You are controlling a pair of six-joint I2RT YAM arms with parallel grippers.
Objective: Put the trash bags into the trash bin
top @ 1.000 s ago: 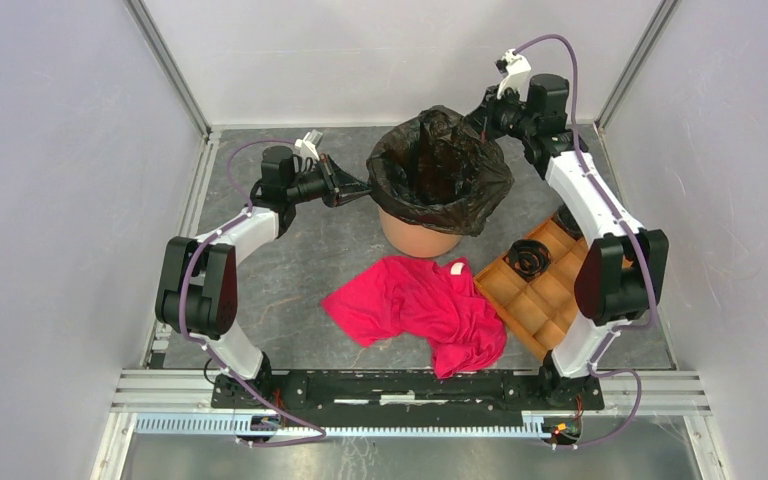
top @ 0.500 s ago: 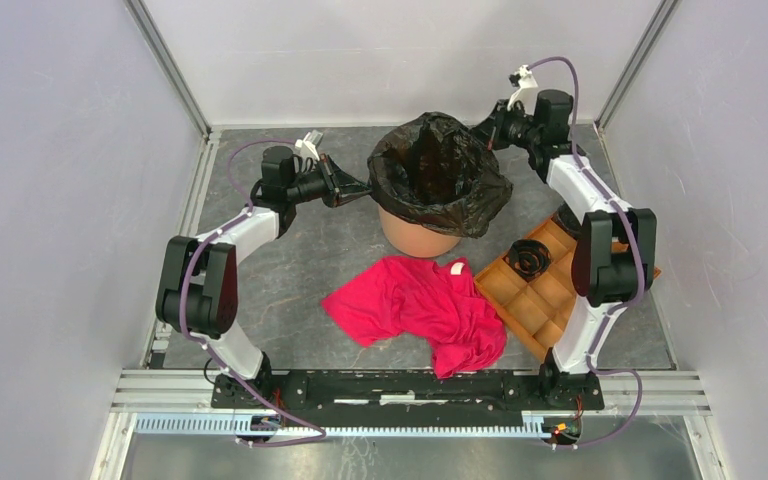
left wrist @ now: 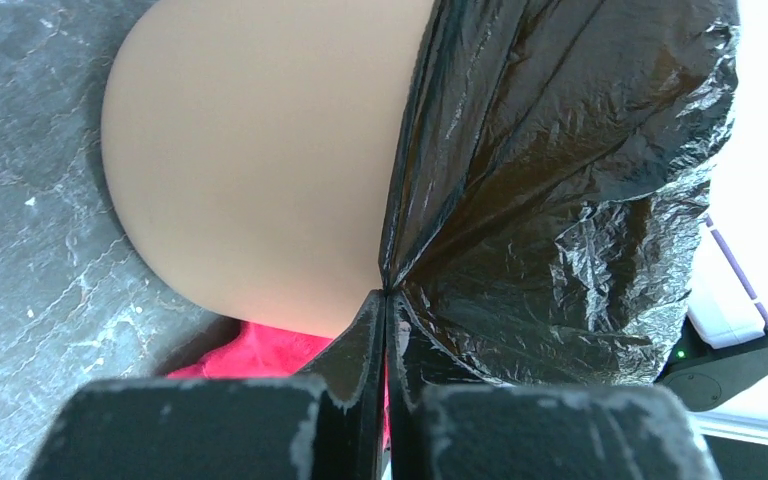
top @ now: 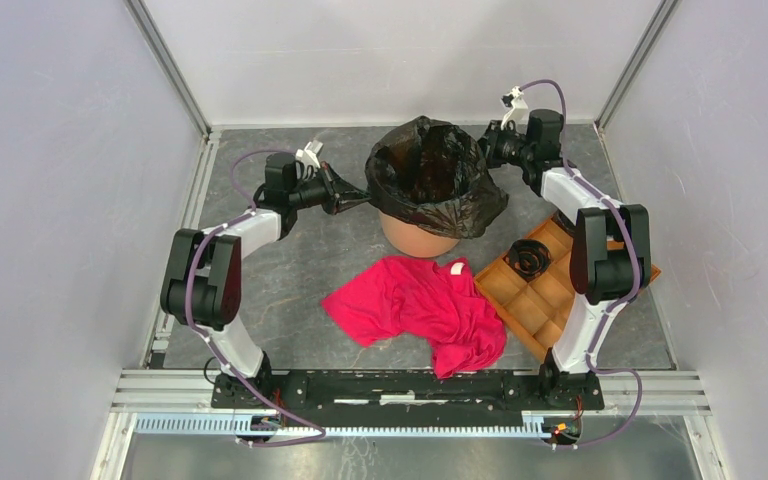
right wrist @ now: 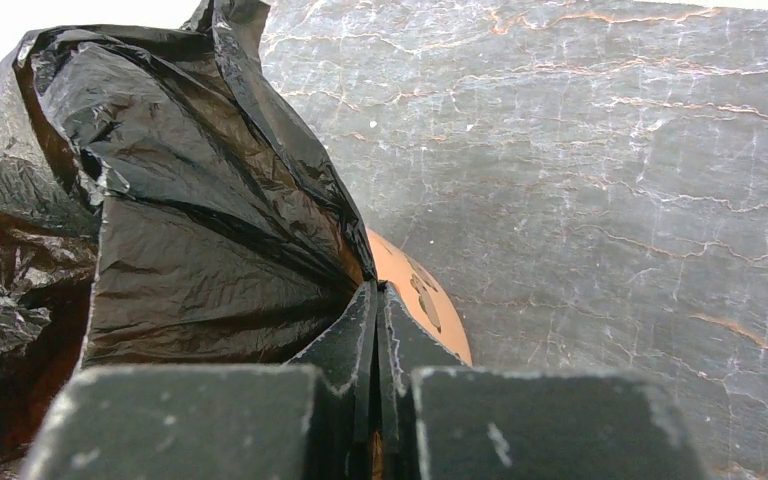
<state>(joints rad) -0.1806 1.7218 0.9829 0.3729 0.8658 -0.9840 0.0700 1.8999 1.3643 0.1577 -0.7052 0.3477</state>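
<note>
The pale-orange trash bin stands at the back middle of the table, lined by a glossy black trash bag folded over its rim. At the bin's left side my left gripper is shut on the bag's overhanging edge. In the left wrist view the film gathers into pleats at the fingertips, against the bin wall. My right gripper is shut on the bag's edge at the back right rim. There the film bunches at its tips, above the orange bin.
A red cloth garment lies crumpled in front of the bin. A brown compartment tray sits to the right with a black coiled item in it. Grey walls and metal frame rails enclose the table.
The left gripper has closed on the bag's left edge. The right arm came down and in toward the bin's back right rim, and the bag's raised peak has flattened around the rim.
</note>
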